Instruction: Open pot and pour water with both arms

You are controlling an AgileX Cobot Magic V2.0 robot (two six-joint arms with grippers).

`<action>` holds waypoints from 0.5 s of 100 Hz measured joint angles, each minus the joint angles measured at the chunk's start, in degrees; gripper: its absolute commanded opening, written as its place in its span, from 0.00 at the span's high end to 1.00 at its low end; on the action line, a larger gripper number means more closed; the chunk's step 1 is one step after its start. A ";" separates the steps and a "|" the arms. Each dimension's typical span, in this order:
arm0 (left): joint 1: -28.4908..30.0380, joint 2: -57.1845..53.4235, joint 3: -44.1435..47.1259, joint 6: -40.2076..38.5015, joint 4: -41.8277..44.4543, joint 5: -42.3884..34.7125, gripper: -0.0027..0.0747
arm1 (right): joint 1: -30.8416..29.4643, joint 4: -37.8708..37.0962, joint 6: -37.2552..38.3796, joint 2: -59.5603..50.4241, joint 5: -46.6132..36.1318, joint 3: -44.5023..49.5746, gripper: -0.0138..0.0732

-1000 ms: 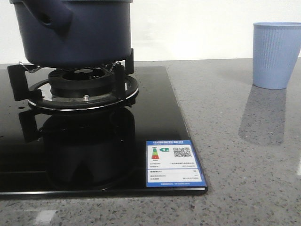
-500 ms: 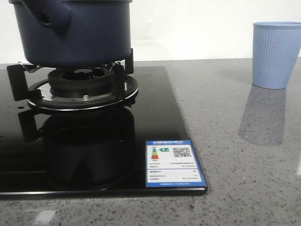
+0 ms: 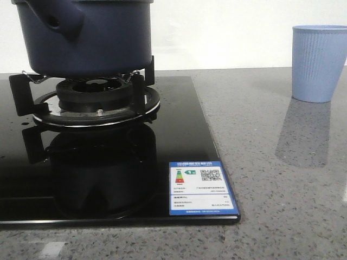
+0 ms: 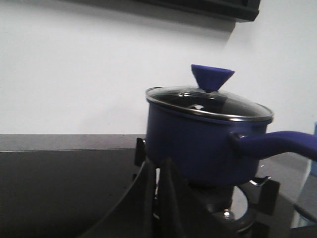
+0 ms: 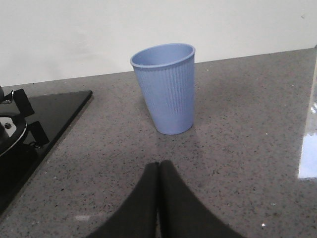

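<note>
Pot (image 4: 198,148) sits on the burner grate (image 3: 81,100) of the black glass cooktop (image 3: 184,135), toward the left of the counter (image 3: 282,179), with its glass lid (image 4: 208,104) still seated and the cone-shaped blue knob (image 4: 212,77) standing up at the centre. Nothing of the task looks begun.

From where the left end effector (image 4: 157,186) hangs, low over the cooktop with its two dark fingers pressed together, the pot lies straight ahead and close, the knob above finger level. The pot's long handle (image 4: 277,144) runs out sideways across that arm's line of sight, toward the cup side. So the left arm is plainly the nearer one to the lid, though I'd judge it has to rise and spread its fingers before it can take the knob.

The right end effector (image 5: 158,198) is also closed, fingertips touching, low over the bare stone. Ahead of it stands the light blue ribbed cup (image 5: 166,89), upright and open-mouthed, well apart from the cooktop edge. That arm is nearer the cup than the pot.
</note>
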 measured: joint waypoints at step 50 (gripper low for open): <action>19.26 -9.70 6.34 -12.92 12.38 12.92 0.99 | 0.00 0.10 0.00 0.00 0.02 0.00 0.92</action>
